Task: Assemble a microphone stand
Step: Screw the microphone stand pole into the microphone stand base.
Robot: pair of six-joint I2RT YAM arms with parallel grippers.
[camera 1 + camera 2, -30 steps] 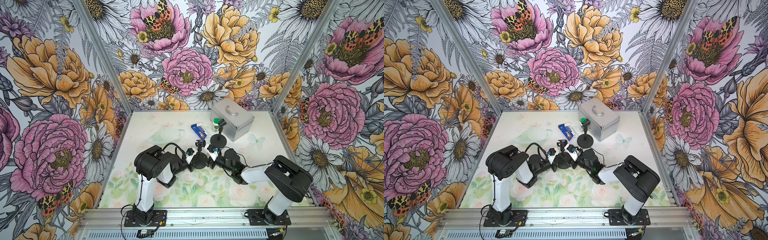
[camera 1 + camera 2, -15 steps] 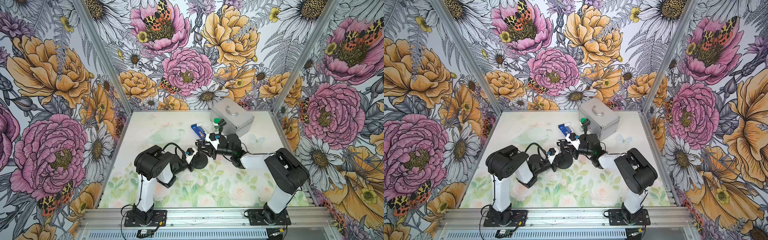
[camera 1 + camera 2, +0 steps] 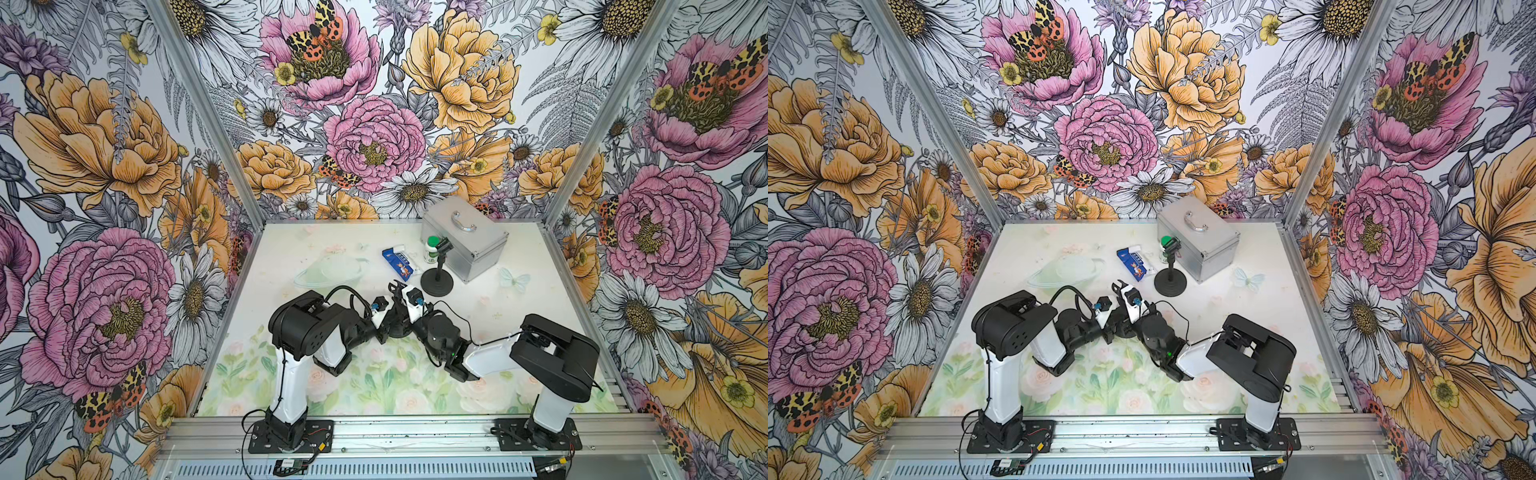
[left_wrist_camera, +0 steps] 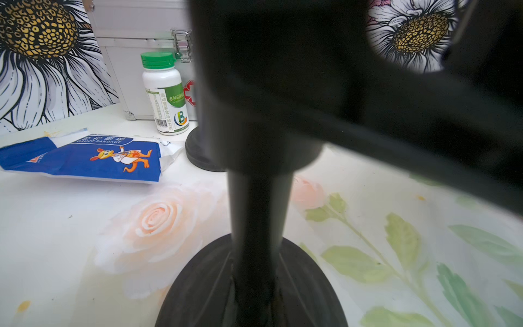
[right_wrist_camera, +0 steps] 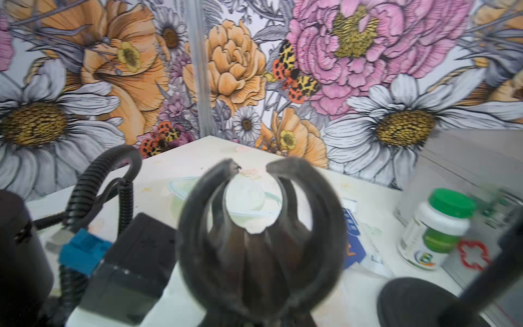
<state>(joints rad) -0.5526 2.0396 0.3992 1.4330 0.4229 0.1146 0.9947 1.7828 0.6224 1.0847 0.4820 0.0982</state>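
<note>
Top views show 2 arms meeting over the middle of the table (image 3: 519, 307), and 2 microphone stands. The second stand (image 3: 436, 282), with 1 holder on top, is upright just beside the 1 silver case (image 3: 469, 243). The round base (image 3: 402, 331) of the other sits between the 2 grippers. The left gripper (image 3: 390, 322) reaches in low at that base. The right gripper (image 3: 402, 293) sits higher, with 1 clip (image 3: 395, 286) poking out past it. Near the case are 1 blue packet (image 3: 397, 262), lying flat, and 1 green-capped bottle (image 3: 432, 251), upright. Left wrist view: 1 pole (image 4: 259, 212) rises upright from the base (image 4: 252, 286) through the middle of the frame, and the left gripper is clamped on the pole. Behind it are the second stand's foot (image 4: 198, 154), the bottle (image 4: 165, 93), the packet (image 4: 85, 160) and the case (image 4: 135, 31). Right wrist view: the clip (image 5: 260, 249) fills the lower middle, its 2 prongs curving toward each other with the tips apart. The right gripper's fingers are hidden beneath it, so I cannot tell whether they have closed on it. The bottle (image 5: 435, 229) stands off to one side.
</note>
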